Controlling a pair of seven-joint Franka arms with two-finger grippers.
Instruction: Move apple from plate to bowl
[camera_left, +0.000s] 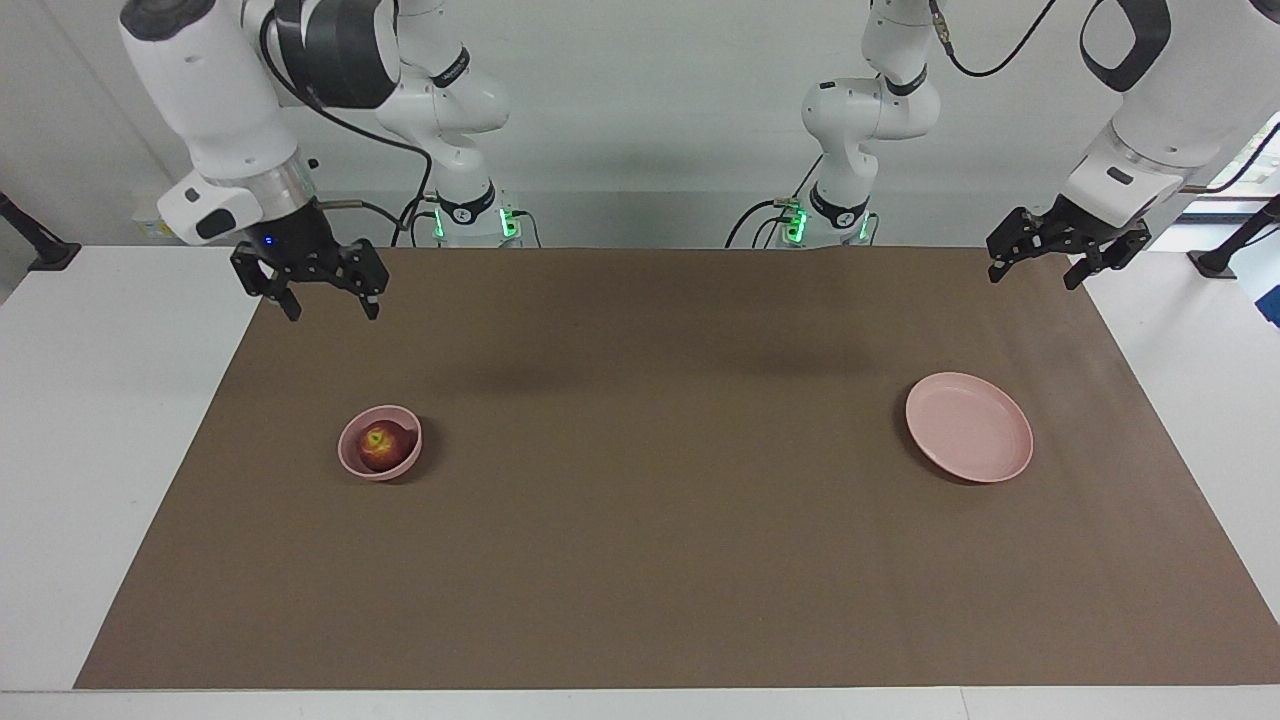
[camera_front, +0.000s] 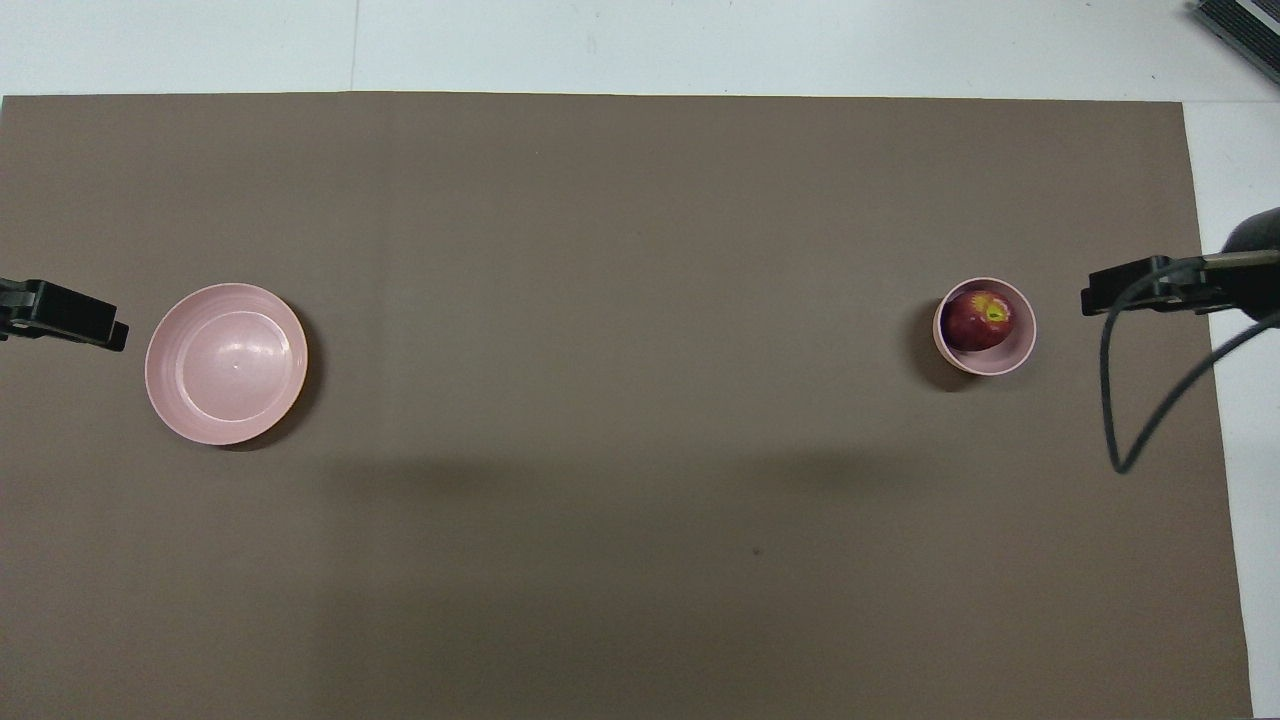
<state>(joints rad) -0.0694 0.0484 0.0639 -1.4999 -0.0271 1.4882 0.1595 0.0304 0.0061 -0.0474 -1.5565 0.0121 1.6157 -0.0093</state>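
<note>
- I've got the apple (camera_left: 378, 445) sitting down inside the bowl (camera_left: 402, 462), toward the right arm's end of the table, stem dimple up with its yellowish patch showing.
- My right gripper (camera_left: 321, 307) hangs high in the air with its fingers spread wide and nothing between them; the apple lies below it, well apart.
- My left gripper (camera_left: 1036, 274) is also up in the air, over the mat's edge at the left arm's end, fingers parted and empty. This arm waits.
- The plate (camera_left: 990, 462) lies bare toward the left arm's end, well apart from the bowl.
- The right arm is plainly the nearer one to the bowl; the left has only the empty plate near it.
- I judge the transfer done: fruit in bowl, nothing gripped, so no further grasp looks needed.
- The apple is round and glossy with no long axis, dark red skin, and fills most of the bowl.
- The bowl is deep and steep-walled, a smooth matte pink; the plate is the same pink, wide and shallow with a low rim.
- Both rest on a flat brown mat (camera_left: 640, 560) over the white table (camera_left: 90, 400).
</note>
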